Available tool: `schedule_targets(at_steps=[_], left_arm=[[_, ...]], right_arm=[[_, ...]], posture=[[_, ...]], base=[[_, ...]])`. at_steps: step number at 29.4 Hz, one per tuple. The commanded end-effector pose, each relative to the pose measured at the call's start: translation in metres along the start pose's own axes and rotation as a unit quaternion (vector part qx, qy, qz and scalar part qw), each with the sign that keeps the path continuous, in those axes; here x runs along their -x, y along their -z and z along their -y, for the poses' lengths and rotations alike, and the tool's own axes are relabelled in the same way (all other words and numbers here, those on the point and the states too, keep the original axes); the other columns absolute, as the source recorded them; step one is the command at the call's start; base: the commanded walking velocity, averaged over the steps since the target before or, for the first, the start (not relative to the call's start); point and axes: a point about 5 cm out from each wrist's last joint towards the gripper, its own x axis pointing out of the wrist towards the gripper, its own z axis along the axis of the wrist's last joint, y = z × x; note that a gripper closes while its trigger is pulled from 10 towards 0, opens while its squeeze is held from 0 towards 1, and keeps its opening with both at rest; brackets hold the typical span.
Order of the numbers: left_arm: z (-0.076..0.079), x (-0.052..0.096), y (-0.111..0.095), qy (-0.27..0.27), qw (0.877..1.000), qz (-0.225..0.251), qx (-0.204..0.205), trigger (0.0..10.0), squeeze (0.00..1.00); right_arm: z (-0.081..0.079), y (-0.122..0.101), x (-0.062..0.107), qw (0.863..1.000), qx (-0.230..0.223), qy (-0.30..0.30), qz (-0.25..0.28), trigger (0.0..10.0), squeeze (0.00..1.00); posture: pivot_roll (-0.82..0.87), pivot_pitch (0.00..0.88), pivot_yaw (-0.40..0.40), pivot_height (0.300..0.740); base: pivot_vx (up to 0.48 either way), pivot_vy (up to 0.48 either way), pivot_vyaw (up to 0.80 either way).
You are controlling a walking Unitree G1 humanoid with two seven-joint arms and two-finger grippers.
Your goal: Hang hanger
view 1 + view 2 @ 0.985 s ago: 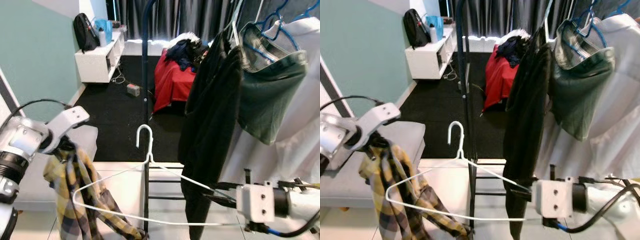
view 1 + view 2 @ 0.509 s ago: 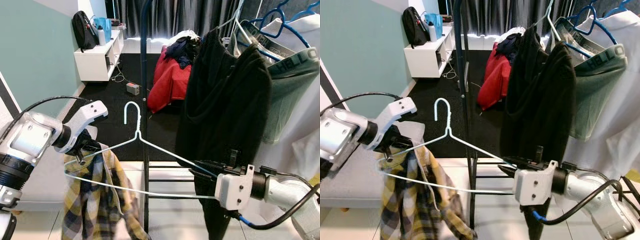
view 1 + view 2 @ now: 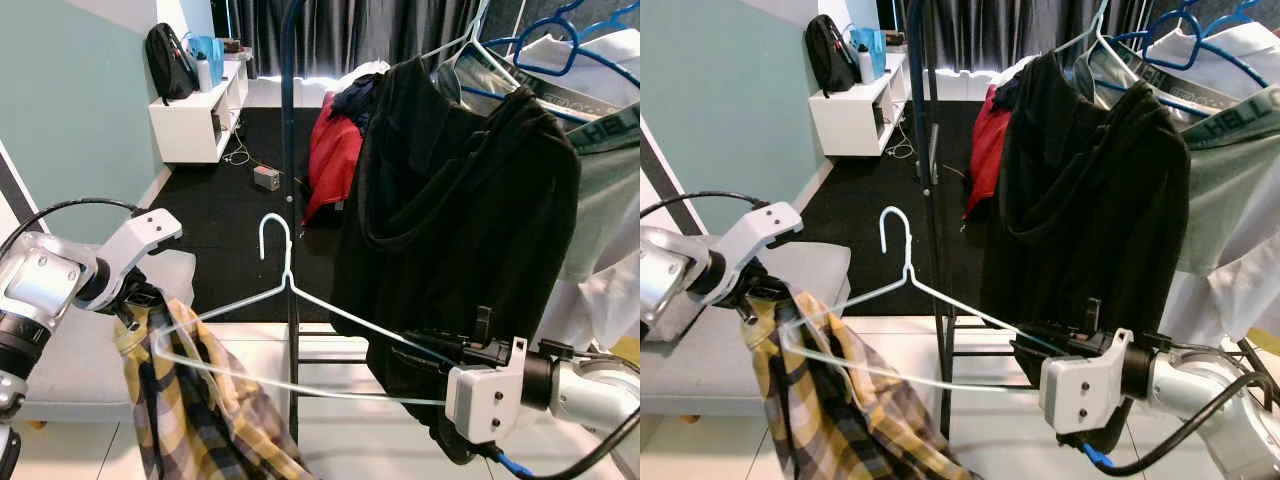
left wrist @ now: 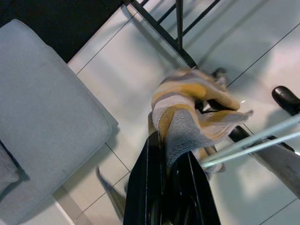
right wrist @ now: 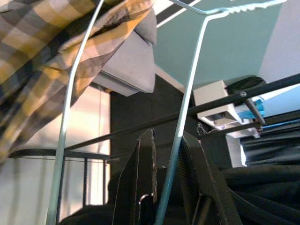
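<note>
one white hanger (image 3: 290,340) pinched by right gripper (image 3: 425,345); one plaid shirt (image 3: 200,420) clamped in left gripper (image 4: 171,183); one black rack pole (image 3: 291,150) behind.

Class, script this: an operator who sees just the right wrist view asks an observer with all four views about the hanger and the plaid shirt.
Operator: I see a wire between my fingers. What part is it?
Observer: One end of the white hanger; the right hand is shut on it, hook upright.
Operator: What holds the plaid shirt?
Observer: The left hand pinches the plaid shirt at its top edge, by the hanger's far end.
Operator: Is the shirt on the hanger?
Observer: Partly at most: the wire passes close beside the held fold, and the rest hangs down towards the tiled floor.
Operator: Where's the rack?
Observer: Its dark pole stands just behind the hook, with a black garment hanging to the right.
</note>
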Motion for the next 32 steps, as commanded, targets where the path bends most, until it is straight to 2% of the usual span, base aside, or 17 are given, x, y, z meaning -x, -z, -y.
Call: schedule_targets(at_steps=[1, 7, 9, 12, 15, 21, 32], left_arm=[[-0.008, 0.01, -0.005, -0.018, 1.0, 0.007, -0.008, 10.0, 0.0], [0.0, 0.012, -0.014, 0.025, 0.998, 0.056, 0.0, 10.0, 0.0], [0.009, 0.013, -0.021, 0.066, 0.994, 0.082, 0.003, 10.0, 0.0], [0.016, 0.015, -0.022, 0.1, 0.992, 0.081, -0.002, 10.0, 0.0], [0.017, 0.018, -0.014, 0.104, 0.993, 0.056, -0.017, 10.0, 0.0], [0.011, 0.021, -0.009, 0.087, 0.995, 0.038, -0.024, 10.0, 0.0], [0.019, 0.023, -0.017, 0.108, 0.993, 0.055, -0.013, 10.0, 0.0]], right_arm=[[0.003, -0.005, 0.003, 1.0, 0.001, 0.001, 0.008, 10.0, 0.0], [-0.001, 0.003, 0.003, 0.999, -0.025, -0.012, -0.019, 10.0, 0.0], [0.003, 0.013, 0.001, 0.999, -0.024, 0.016, -0.044, 10.0, 0.0], [0.01, 0.024, -0.002, 0.995, -0.008, 0.061, -0.076, 10.0, 0.0], [0.016, 0.031, -0.001, 0.991, 0.017, 0.078, -0.105, 10.0, 0.0], [0.024, 0.035, 0.006, 0.988, 0.03, 0.086, -0.123, 10.0, 0.0], [0.026, 0.039, 0.017, 0.981, 0.076, 0.092, -0.151, 10.0, 0.0]], posture=[[0.03, 0.134, 0.053, 0.74], [0.03, 0.135, 0.053, 0.74], [0.03, 0.136, 0.051, 0.74], [0.03, 0.137, 0.05, 0.74], [0.04, 0.137, 0.049, 0.74], [0.04, 0.142, 0.051, 0.74], [0.04, 0.146, 0.061, 0.74]], base=[[0.0, 0.0, 0.0], [0.0, 0.0, 0.0], [0.0, 0.0, 0.0], [0.0, 0.0, 0.0], [0.0, 0.0, 0.0], [0.0, 0.0, 0.0], [0.0, 0.0, 0.0]])
